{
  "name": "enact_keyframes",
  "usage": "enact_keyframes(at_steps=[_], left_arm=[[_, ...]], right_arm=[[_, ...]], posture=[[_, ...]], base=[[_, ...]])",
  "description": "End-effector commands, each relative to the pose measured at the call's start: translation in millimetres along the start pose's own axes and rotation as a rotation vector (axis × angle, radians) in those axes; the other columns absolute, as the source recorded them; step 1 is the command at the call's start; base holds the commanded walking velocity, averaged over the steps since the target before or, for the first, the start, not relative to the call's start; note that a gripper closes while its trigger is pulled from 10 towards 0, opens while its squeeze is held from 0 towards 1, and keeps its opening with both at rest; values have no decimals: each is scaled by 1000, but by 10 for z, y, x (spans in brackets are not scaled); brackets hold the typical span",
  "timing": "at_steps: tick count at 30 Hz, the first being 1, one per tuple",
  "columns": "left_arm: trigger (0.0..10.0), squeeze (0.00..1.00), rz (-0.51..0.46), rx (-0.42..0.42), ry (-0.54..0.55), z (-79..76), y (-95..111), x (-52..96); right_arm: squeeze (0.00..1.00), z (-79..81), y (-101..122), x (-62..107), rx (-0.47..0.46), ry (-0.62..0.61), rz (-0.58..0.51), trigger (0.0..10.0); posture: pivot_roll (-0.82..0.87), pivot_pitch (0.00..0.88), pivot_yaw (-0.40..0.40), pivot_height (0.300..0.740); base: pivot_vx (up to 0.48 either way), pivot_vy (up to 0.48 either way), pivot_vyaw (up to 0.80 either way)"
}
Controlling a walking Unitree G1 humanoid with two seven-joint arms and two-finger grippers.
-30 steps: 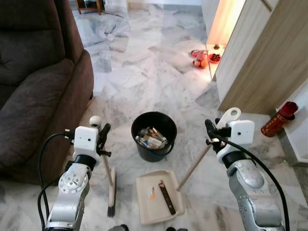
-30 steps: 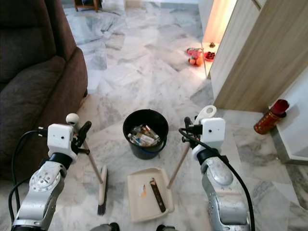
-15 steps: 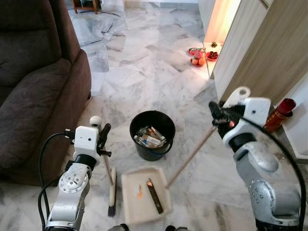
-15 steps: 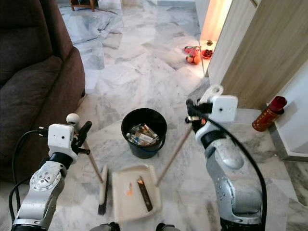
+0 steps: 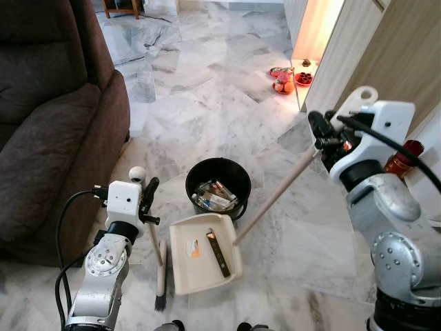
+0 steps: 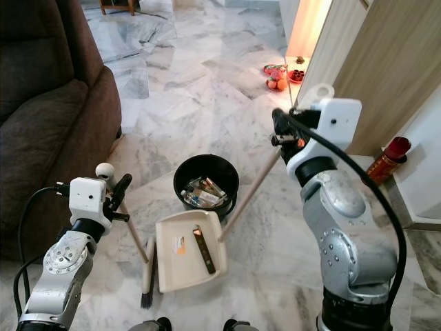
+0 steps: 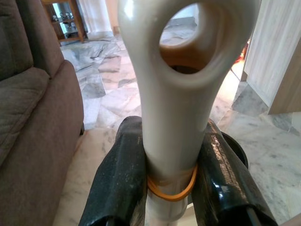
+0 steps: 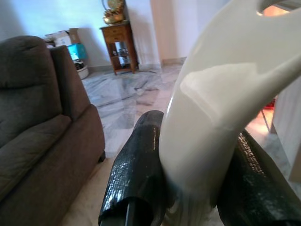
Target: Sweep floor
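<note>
Dustpan (image 5: 201,261) handle clamped in right end effector (image 5: 322,134), broom (image 5: 158,265) in left end effector (image 5: 147,196).

Right gripper (image 6: 278,132) clamps the top of the dustpan handle (image 6: 249,187), raised near the wooden cabinet (image 6: 358,83); cream dustpan (image 6: 186,248) sits tilted just in front of the black bucket (image 6: 207,188), carrying a dark stick and a small orange scrap. Left gripper (image 6: 118,191) grips the broom (image 6: 141,256) handle, bristles on the marble floor (image 6: 207,89) beside the dustpan. Brown sofa (image 6: 48,103) on the left, red bottle (image 6: 382,165) far right.
</note>
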State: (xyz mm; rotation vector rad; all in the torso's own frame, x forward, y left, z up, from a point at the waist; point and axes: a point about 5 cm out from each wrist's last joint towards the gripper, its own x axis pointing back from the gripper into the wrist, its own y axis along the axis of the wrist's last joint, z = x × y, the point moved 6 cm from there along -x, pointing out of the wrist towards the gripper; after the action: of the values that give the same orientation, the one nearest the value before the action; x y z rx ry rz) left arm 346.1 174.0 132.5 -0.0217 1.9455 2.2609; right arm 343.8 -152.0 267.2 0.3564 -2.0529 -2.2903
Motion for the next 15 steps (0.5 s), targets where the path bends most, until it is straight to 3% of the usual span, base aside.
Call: enact_keyframes(at_steps=[1, 10, 15], left_arm=[[10000, 0, -39, -6, -7, -5, 81, -18], [10000, 0, -49, -3, -7, -9, 105, -26], [10000, 0, -52, 0, -5, -14, 108, -25]], right_arm=[[0, 28, 210, 54, 40, 31, -54, 10000], [0, 47, 494, 17, 7, 29, -160, 10000], [0, -50, 750, 5, -34, -31, -280, 10000]], posture=[[92, 182, -15, 740], [95, 173, -15, 740], [98, 162, -17, 740]], base=[[0, 0, 0], [0, 0, 0], [0, 0, 0]])
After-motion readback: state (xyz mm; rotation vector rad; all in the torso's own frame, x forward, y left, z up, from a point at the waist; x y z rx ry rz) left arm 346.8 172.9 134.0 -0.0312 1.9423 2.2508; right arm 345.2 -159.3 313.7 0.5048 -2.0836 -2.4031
